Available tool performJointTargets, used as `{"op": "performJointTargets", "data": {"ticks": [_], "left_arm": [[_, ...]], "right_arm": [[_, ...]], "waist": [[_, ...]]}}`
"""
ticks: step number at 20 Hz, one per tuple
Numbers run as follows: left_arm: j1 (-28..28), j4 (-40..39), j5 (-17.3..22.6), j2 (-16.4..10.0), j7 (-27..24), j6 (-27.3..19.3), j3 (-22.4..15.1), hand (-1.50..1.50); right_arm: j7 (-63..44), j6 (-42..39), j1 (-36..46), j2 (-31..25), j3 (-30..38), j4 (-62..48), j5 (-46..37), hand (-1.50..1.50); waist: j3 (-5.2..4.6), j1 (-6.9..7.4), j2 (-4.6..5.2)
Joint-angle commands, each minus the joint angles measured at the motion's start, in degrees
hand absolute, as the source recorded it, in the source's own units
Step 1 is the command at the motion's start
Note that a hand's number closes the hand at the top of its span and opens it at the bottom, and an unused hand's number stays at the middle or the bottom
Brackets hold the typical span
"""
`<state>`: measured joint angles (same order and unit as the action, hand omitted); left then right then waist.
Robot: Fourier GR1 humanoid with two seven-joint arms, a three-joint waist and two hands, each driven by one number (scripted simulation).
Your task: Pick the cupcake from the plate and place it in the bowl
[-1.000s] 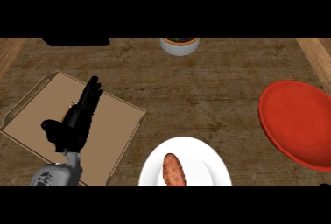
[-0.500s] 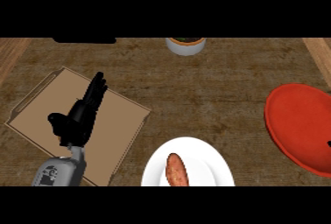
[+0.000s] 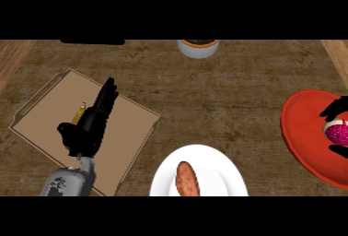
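At the left, the left hand (image 3: 88, 126) hangs over a tan tray (image 3: 48, 108), its fingers straight and released, holding nothing; a small yellow thing (image 3: 80, 110) peeks out from under it, too small to name. This hand has no part in the job as things stand. Toward the middle of the tabletop (image 3: 224, 101), a white plate (image 3: 217, 161) at the near edge carries a sausage (image 3: 185, 177), and at the far edge stands a small white plant pot, partly cut off, with something dark showing inside it. At the right lies the red bowl (image 3: 306, 133), and in it, close to the view's edge, sits the pink cupcake (image 3: 337, 132). The right hand (image 3: 333, 108) shows only as black fingers at that edge: one part curls over the cupcake's far side, another comes up against its near side, so the cupcake lies between them and the fingers are grasping it, or all but touching it. Judging from this, the task is at its last step: the hand has brought the cupcake to the red bowl and is setting it down there, but the cupcake is not yet released. What is left is the release into the bowl.
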<state>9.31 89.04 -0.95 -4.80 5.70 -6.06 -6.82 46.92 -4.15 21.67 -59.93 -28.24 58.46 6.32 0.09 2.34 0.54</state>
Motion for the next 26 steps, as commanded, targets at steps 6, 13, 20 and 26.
{"op": "performJointTargets", "data": {"ticks": [6, 13, 20, 26], "left_arm": [[-0.85, -0.9, 1.55, -1.33, -1.97, 1.88, 2.44, 0.0], [1.16, -0.44, 0.03, -0.32, 1.12, 0.07, 1.81, 0.0], [-1.33, 0.08, 0.19, 0.16, -1.0, 0.6, 1.34, 0.0], [-1.91, -0.7, 1.09, -0.82, -2.48, 1.88, 2.42, 0.0]], "right_arm": [[12.09, -18.06, 9.05, 6.66, 3.37, -14.99, 1.68, -1.5], [9.69, -26.14, 9.71, 4.75, 10.46, -17.86, 12.03, -1.5], [6.65, -37.45, 10.28, 0.48, 11.52, -23.79, 15.82, -1.5], [6.83, -43.95, 7.7, -0.97, 11.42, -24.53, 18.2, -1.5]], "waist": [[-0.02, -0.75, -0.17], [-0.03, -1.66, -0.34], [0.07, -0.67, 0.0], [0.17, -1.04, 0.11]]}}
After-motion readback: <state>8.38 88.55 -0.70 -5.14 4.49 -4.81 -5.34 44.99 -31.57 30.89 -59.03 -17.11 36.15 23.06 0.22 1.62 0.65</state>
